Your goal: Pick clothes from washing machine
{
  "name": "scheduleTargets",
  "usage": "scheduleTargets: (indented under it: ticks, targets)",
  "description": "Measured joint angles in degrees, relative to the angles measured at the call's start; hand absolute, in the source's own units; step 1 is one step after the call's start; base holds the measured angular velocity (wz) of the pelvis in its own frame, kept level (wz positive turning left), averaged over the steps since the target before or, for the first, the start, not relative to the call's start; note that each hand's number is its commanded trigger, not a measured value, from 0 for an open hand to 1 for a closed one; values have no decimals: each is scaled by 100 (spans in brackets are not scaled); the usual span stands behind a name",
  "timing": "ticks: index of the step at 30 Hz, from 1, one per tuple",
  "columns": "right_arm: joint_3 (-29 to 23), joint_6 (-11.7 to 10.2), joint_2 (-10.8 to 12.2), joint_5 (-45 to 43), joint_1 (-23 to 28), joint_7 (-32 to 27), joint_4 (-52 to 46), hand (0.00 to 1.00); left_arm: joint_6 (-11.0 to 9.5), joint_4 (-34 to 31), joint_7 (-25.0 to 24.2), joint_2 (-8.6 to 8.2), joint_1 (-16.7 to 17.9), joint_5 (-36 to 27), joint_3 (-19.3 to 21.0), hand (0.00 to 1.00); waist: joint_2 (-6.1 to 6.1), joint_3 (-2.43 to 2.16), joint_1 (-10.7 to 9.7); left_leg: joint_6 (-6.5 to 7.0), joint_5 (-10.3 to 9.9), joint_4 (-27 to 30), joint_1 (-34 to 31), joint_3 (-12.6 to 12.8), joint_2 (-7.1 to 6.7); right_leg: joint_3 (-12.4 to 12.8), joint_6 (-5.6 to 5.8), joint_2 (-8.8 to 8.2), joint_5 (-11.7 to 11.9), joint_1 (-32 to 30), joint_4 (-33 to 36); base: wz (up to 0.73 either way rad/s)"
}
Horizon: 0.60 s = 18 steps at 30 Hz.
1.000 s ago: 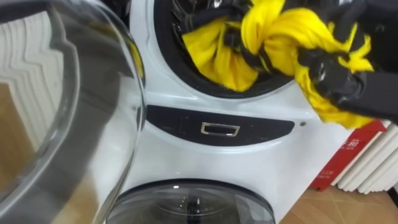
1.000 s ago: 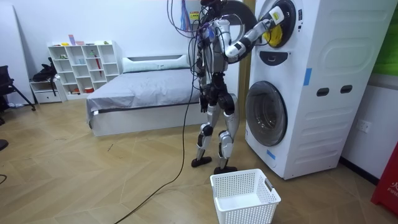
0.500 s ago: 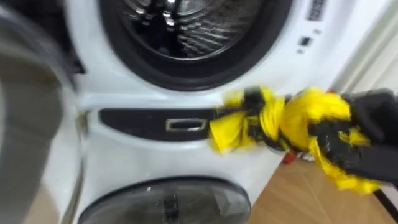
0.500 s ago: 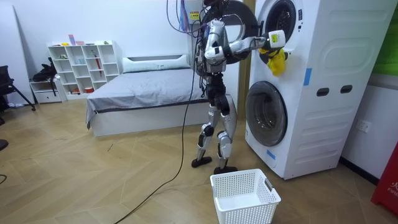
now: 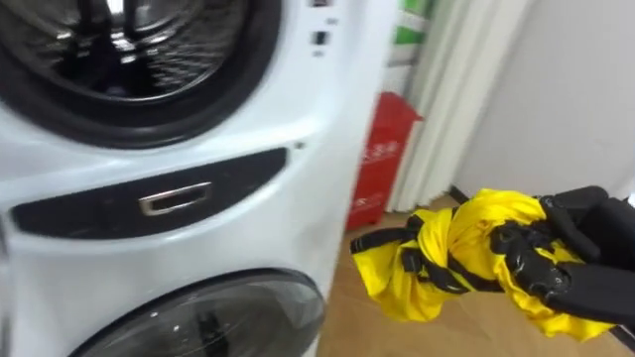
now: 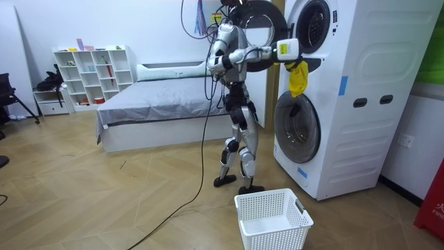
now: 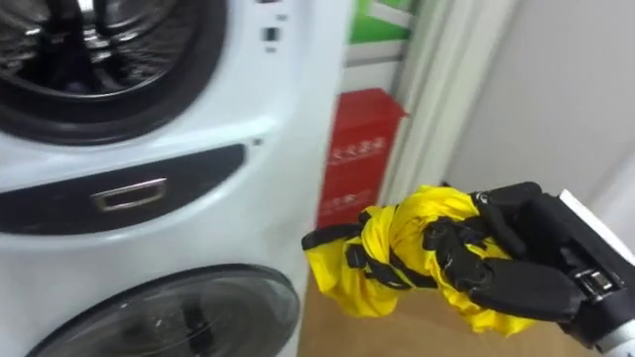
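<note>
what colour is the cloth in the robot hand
Bright yellow cloth with black straps, in the right robot hand; clearest in the left eye view.

A grey bed (image 6: 152, 104) and a white shelf (image 6: 90, 73) stand on wood floor (image 6: 104, 201).

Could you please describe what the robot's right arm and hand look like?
The right hand is matt black, with slim jointed fingers built of short, hard segments. In the room view a white boxy casing sits over the back of the hand, and the right arm behind it is slender and silver-grey.
</note>
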Motion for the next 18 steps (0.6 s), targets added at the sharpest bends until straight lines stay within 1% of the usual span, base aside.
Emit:
scheduleTargets:
  ticks: [2, 3, 5, 7, 8, 9, 10, 11, 12, 13, 14, 16, 17, 18]
  targets:
    - [147, -11, 33, -98, -5, -9, 404, 100, 32, 0, -31, 1, -35, -94, -107, 0, 16, -9, -130, -1, 1, 6, -1, 30, -2, 6, 4, 2, 3, -15, 0, -12]
    - [250, -15, 41, -151, -5, -22, 797, 100, 47, 3, -33, 4, -90, -109, -202, 0, 51, -9, -152, -1, 1, 11, -5, 41, -7, 45, 8, 14, 5, -22, 1, -4]
    - [415, -5, 67, -393, 5, -154, 1391, 100, 51, 33, -38, -5, -189, -119, -338, 0, 71, -19, -148, 1, 1, 11, -28, 68, -19, 158, 19, 45, 17, -52, 10, -8]
    - [543, -5, 78, -850, -2, -318, 2061, 100, 55, 26, -56, -48, -241, -233, -493, 0, 202, -34, -121, 20, 2, 13, -152, 62, -55, 215, 35, 41, 30, -172, 17, -7]
    - [575, -9, 84, -946, -12, -381, 2243, 100, 56, 19, -56, -59, -248, -233, -502, 0, 233, -46, -124, 30, 7, 12, -201, 60, -67, 228, 47, 34, 38, -221, 13, 0]
    - [631, -23, 119, -1045, -37, -519, 2643, 100, 56, 11, -55, -66, -260, -243, -550, 0, 292, -43, -122, 54, 22, 10, -266, 56, -85, 239, 66, 15, 61, -274, 12, 0]
    - [667, -18, 205, -1176, -73, -688, 3010, 100, 58, 16, -54, -65, -251, -252, -617, 0, 340, -28, -119, 61, 26, 5, -296, 62, -104, 276, 73, 17, 71, -311, 21, -3]
    - [690, -18, 244, -1232, -81, -775, 3157, 100, 59, 31, -54, -68, -244, -268, -639, 0, 369, -28, -119, 63, 26, 5, -316, 65, -112, 289, 66, 18, 77, -337, 26, -9]
    - [799, -27, 292, -1265, -122, -952, 3484, 100, 58, 88, -52, -67, -249, -281, -682, 0, 412, -17, -108, 69, 28, 8, -355, 64, -120, 296, 56, 12, 90, -366, 26, -6]
    - [952, -24, 310, -1261, -144, -1153, 3715, 100, 52, 104, -47, -63, -252, -359, -728, 0, 435, -20, -106, 84, 35, 12, -415, 72, -128, 288, 60, -6, 94, -436, 45, 0]
    - [1021, -24, 325, -1261, -149, -1247, 3781, 100, 49, 98, -47, -65, -259, -389, -740, 0, 452, -13, -104, 95, 42, 15, -452, 70, -138, 289, 60, -15, 94, -473, 58, 0]
    - [1117, -120, 450, -1247, -270, -1515, 4064, 100, 48, 46, -44, -65, -274, -488, -748, 0, 495, -15, -114, 120, 48, 54, -612, 62, -171, 298, 62, -44, 100, -642, 100, 0]
    - [1176, -206, 528, -1232, -436, -1717, 4359, 100, 41, 9, -41, -68, -284, -624, -788, 0, 550, -14, -108, 146, 34, 117, -736, 49, -178, 311, 51, -59, 132, -737, 92, 4]
    - [1235, -246, 562, -1231, -618, -1964, 4613, 100, 32, -10, -39, -84, -302, -800, -901, 0, 663, -33, -117, 179, 14, 189, -886, 31, -182, 304, 28, -88, 152, -850, 97, 6]
